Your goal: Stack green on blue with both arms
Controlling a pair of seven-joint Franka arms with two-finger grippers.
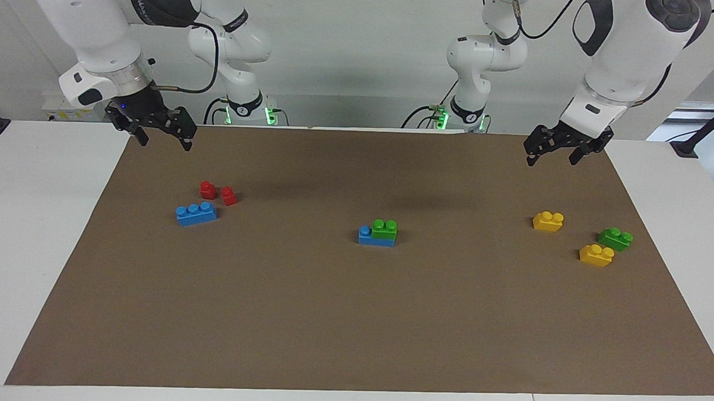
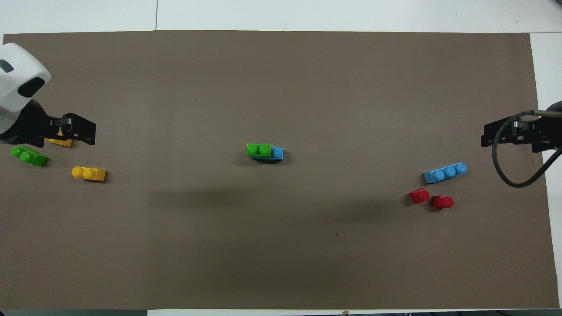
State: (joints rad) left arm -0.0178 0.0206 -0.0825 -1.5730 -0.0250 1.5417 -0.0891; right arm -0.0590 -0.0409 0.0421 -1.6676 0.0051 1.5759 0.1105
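Observation:
A green brick (image 1: pixel 384 228) (image 2: pixel 258 150) sits on a blue brick (image 1: pixel 374 238) (image 2: pixel 277 153) at the middle of the mat, leaving one blue stud bare. A second blue brick (image 1: pixel 196 213) (image 2: pixel 445 172) lies alone toward the right arm's end. A second green brick (image 1: pixel 615 238) (image 2: pixel 28 156) lies toward the left arm's end. My left gripper (image 1: pixel 552 158) (image 2: pixel 83 134) hangs open and empty, raised over the mat. My right gripper (image 1: pixel 165 142) (image 2: pixel 485 136) hangs open and empty over the mat's edge at its own end.
Two yellow bricks (image 1: pixel 548 221) (image 1: pixel 596 254) (image 2: pixel 89 173) lie beside the loose green one; from overhead the left gripper partly covers one. Two red bricks (image 1: pixel 208 189) (image 1: pixel 229 195) (image 2: pixel 419 195) (image 2: pixel 442 201) lie beside the lone blue brick. The brown mat (image 1: pixel 353 319) covers a white table.

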